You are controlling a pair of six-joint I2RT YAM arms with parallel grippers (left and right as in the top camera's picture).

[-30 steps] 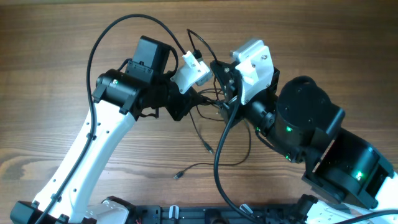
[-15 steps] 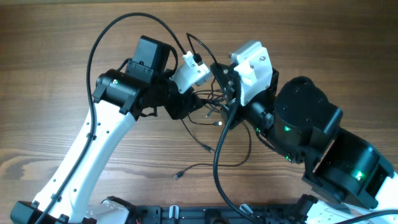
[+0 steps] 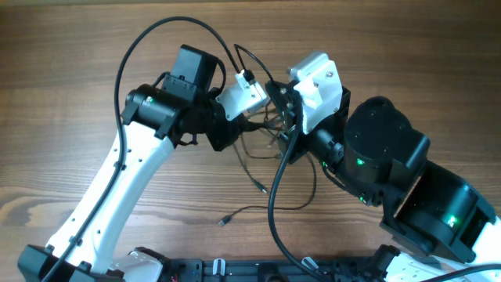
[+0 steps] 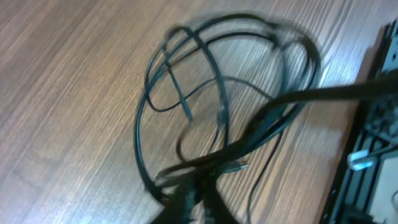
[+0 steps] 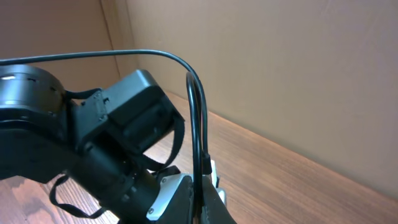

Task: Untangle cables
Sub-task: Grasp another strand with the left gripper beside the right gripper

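Observation:
The cables are thin dark cords tangled between my two grippers at the table's middle. Two loose plug ends lie nearer the front. In the left wrist view the cables hang in wide blurred loops above the wood. My left gripper is shut on a bunch of strands at the loops' lower edge; in the overhead view it sits just left of the tangle. My right gripper is shut on a thin strand rising straight up from its fingers. In the overhead view it shows at the left of its wrist.
The left arm's thick black cable arcs over the back of the table. It shows in the right wrist view above the left wrist's black housing. The right arm's bulky body fills the right front. A black rail runs along the front edge.
My left gripper has barely moved, and the tangle is about where it was. The right arm has barely moved. The loose plug ends stay put.

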